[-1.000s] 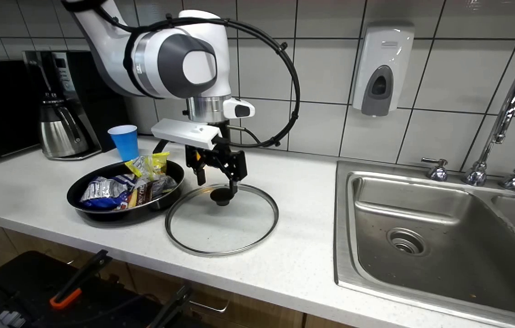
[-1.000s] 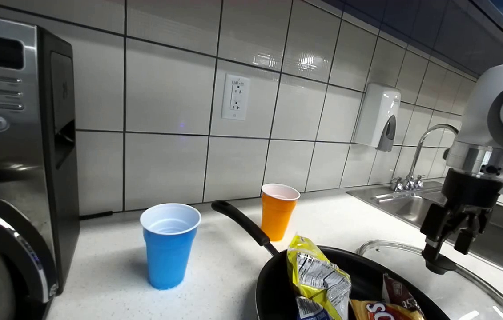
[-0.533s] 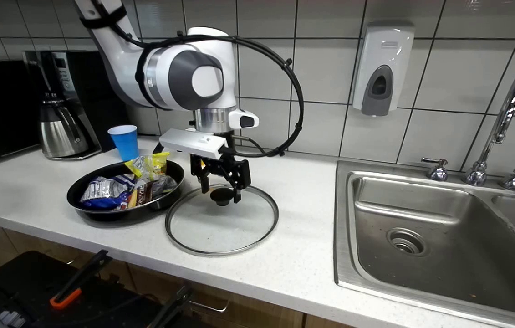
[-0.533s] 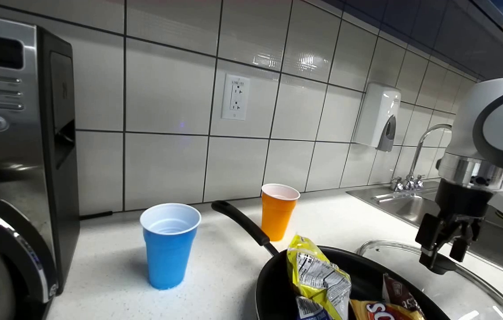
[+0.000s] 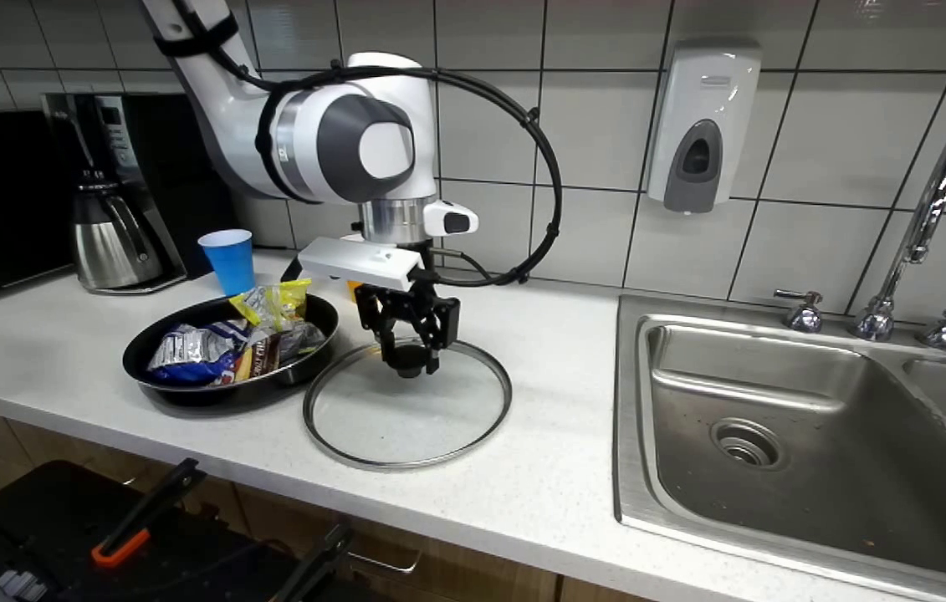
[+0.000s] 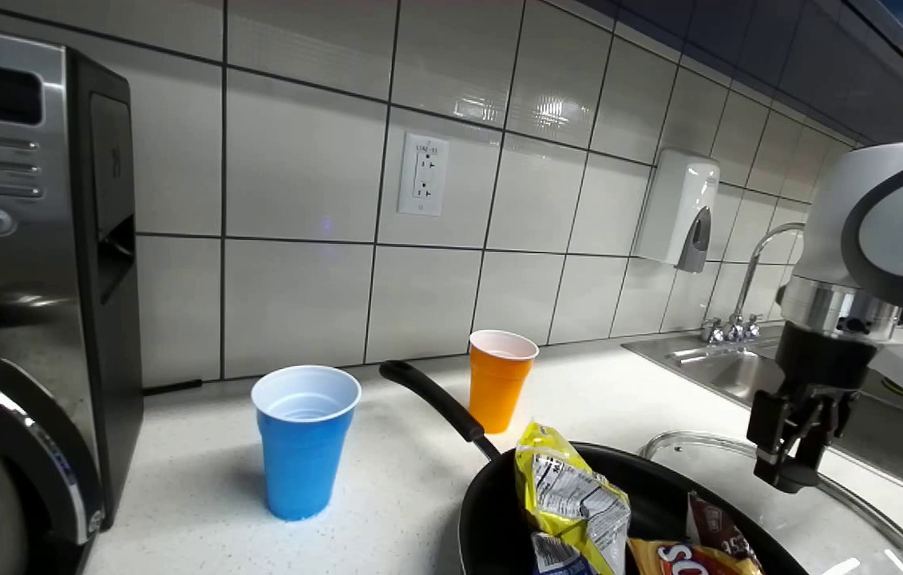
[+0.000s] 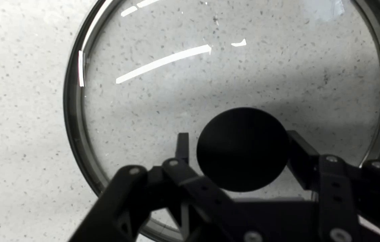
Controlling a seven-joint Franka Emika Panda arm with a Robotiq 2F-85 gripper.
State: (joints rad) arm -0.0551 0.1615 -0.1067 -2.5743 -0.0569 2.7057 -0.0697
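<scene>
Wrist view: the black two-fingered pincer [image 7: 238, 144] stands wide around the round black knob [image 7: 243, 159] of a metal-rimmed clear glass lid [image 7: 233, 87], a gap showing beside one finger [image 7: 182, 146]. In both exterior views the lid lies on the speckled white bench [image 5: 556, 502], beside a round black frying pan [image 5: 230, 396] holding colourful snack packets [image 5: 192, 351].

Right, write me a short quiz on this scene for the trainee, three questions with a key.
1. Multiple choice. Between the jaws of the gripper stands: A) the soap dispenser; B) the black knob; C) the faucet.
2. True or false: the glass lid lies on the counter beside the pan.
3. What colour is the cup nearest the coffee maker?

Key: 1. B. 2. True. 3. Blue.
</scene>
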